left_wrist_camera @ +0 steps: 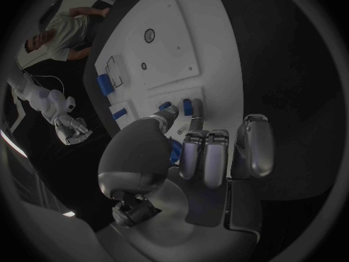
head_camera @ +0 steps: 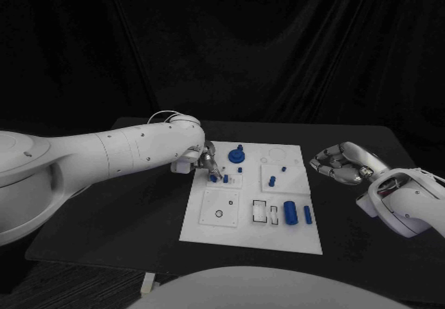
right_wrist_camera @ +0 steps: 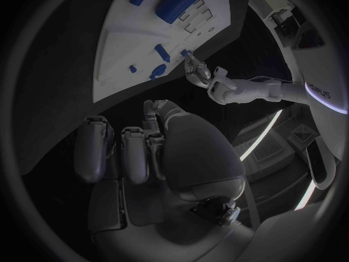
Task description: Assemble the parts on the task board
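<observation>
Task board: one white plate (head_camera: 252, 222) lies in the middle of the black table (head_camera: 139, 212), its long side running away from the robot.
Blue parts, count: about eight show on the board in the head view; some are too small to tell apart with certainty.
Large round part: one knobbed blue piece (head_camera: 237, 154) stands near the board's far edge.
Cylinder: one thick blue cylinder (head_camera: 290, 212) lies near the board's right side, closer to the robot, with one slimmer blue bar (head_camera: 308, 215) just beside it.
Small pegs: two blue pegs (head_camera: 272, 181) and (head_camera: 283, 170) stand right of the board's middle; one tiny peg (head_camera: 240, 170) sits below the round part; two short pieces (head_camera: 226, 177) stand at the left, by the left hand's fingertips.
Outlined slots: two black-rimmed rectangles (head_camera: 260, 211) lie beside the cylinder; two black rings are marked at the near left.
Left hand: the left hand (head_camera: 206, 161) reaches over the board's left edge, fingertips down at the short blue pieces; whether it pinches one I cannot tell.
Right hand: the right hand (head_camera: 341, 163) hovers off the board's right edge above the table, fingers curled inward with nothing in them.
</observation>
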Motion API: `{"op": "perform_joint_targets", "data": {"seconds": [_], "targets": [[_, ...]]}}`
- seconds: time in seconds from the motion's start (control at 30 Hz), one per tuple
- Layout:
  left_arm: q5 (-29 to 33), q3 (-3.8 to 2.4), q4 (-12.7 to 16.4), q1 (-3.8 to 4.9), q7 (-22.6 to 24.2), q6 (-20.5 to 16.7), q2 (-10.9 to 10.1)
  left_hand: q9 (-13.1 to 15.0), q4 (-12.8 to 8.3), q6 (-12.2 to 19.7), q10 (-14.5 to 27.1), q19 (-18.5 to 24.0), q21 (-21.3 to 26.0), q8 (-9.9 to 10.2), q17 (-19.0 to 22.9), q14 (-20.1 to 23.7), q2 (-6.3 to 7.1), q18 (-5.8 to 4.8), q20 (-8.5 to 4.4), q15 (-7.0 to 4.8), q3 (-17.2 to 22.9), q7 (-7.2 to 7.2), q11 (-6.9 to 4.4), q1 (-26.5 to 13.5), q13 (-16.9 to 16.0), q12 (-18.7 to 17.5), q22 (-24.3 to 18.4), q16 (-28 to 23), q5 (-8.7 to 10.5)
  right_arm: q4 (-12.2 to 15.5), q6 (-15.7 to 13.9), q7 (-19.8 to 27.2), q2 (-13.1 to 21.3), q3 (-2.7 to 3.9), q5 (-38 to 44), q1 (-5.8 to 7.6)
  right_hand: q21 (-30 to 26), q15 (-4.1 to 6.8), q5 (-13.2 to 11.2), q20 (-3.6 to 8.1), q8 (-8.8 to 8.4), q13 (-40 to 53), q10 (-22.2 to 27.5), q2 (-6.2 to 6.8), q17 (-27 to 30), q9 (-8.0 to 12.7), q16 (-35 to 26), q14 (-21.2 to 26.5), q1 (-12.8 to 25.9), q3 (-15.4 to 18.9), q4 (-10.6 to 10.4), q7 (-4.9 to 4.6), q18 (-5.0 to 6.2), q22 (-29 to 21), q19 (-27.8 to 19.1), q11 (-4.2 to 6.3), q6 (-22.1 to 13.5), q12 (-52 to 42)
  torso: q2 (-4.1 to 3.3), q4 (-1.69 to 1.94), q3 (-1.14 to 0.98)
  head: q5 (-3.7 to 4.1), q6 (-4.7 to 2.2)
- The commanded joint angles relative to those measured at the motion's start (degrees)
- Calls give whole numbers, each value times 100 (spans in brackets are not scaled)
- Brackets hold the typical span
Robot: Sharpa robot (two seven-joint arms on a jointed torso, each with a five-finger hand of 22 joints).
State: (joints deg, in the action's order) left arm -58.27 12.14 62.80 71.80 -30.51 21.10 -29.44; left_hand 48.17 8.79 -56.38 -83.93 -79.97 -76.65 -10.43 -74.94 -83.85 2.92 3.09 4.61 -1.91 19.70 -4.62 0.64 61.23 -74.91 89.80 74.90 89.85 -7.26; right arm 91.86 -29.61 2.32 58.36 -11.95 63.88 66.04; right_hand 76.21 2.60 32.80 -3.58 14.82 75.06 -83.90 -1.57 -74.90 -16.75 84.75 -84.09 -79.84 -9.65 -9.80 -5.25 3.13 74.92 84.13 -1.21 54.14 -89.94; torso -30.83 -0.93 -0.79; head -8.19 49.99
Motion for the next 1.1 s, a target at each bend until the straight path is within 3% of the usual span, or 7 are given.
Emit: {"op": "perform_joint_targets", "data": {"seconds": [0.03, 0.4, 0.53, 0.67, 0.83, 0.97, 1.1], "targets": [[25, 1, 16, -15, -28, 118, 8, -7, 116, 66, -536, 22, 33, 35, -1506, -615, -23, 39, 36, 60, -182, -47, 64, -133, -1451, -34, 1043, 15, 104, 8, -8, -57, 3, 3, 10, -12, -37, 40, 17, 37, -8, 1494, -610, -10, -915, -10, -23, -451, 26, -28, -8, -27, 15, 1061, 75, 25, 5, -6, -1, 0, 0, -2, 1], [25, 1, 13, -17, -38, 152, 0, 86, 523, 18, -539, 23, 48, -88, -1506, -615, -133, 45, 63, 72, -656, -34, 67, -414, -1453, -31, 1041, 15, 227, 1, -4, -58, 0, 3, 10, -13, -37, 40, 17, 37, -8, 1494, -610, -10, -915, -10, -23, -451, 26, -28, -8, -27, 15, 1061, 75, 25, 5, -6, 3, -4, 0, 1, 1], [25, 1, 12, -17, -45, 164, 0, 379, 628, -21, -538, 22, 52, -371, -1506, -615, -196, 49, 31, 42, -833, 25, 21, -376, -1453, -32, 1041, 15, 218, -2, 0, -58, -6, 3, 10, -14, -37, 40, 17, 37, -8, 1494, -610, -10, -915, -10, -23, -451, 26, -28, -8, -27, 15, 1061, 75, 25, 5, -6, 1, 0, 0, -2, 1], [25, 1, 12, -17, -53, 180, 1, 971, 719, 56, -539, 14, 47, -851, -1506, -615, -280, 45, -12, -12, -1041, 94, -36, -273, -1454, -31, 1044, 15, 194, -6, 3, -58, -10, 3, 10, -14, -37, 40, 17, 37, -8, 1494, -610, -10, -915, -10, -23, -451, 26, -28, -8, -27, 15, 1061, 75, 25, 5, -6, -1, 1, -1, -6, 1], [25, 1, 11, -17, -59, 189, 1, 1202, 734, 116, -538, 12, 47, -1021, -1506, -615, -315, 44, -26, -25, -1114, 111, -52, -230, -1453, -31, 1044, 15, 167, -7, 7, -61, -11, 3, 10, -14, -37, 40, 17, 37, -8, 1494, -610, -10, -915, -10, -23, -451, 26, -28, -8, -27, 15, 1061, 75, 25, 5, -6, 1, 2, -1, -4, 1], [25, 1, 12, -17, -50, 191, -2, 1328, 736, 187, -536, 14, 52, -1095, -1506, -615, -356, 44, -33, -32, -1140, 116, -57, -188, -1452, -33, 1043, 15, 39, -8, 7, -62, -10, 3, 10, -15, -37, 40, 17, 37, -8, 1494, -610, -10, -915, -10, -23, -451, 26, -28, -8, -27, 15, 1061, 75, 25, 5, -6, 2, 0, 0, -4, 1], [25, 1, 10, -17, -16, 180, -1, 1474, 706, 295, -535, 20, 60, -1158, -1506, -615, -401, 46, -41, -38, -1131, 121, -63, -40, -1451, -34, 1041, 15, -383, -5, 4, -62, -5, 3, 10, -15, -37, 40, 17, 37, -8, 1494, -610, -10, -915, -10, -23, -451, 26, -28, -8, -27, 15, 1061, 75, 25, 5, -6, 5, -3, -1, 2, 1]]}}
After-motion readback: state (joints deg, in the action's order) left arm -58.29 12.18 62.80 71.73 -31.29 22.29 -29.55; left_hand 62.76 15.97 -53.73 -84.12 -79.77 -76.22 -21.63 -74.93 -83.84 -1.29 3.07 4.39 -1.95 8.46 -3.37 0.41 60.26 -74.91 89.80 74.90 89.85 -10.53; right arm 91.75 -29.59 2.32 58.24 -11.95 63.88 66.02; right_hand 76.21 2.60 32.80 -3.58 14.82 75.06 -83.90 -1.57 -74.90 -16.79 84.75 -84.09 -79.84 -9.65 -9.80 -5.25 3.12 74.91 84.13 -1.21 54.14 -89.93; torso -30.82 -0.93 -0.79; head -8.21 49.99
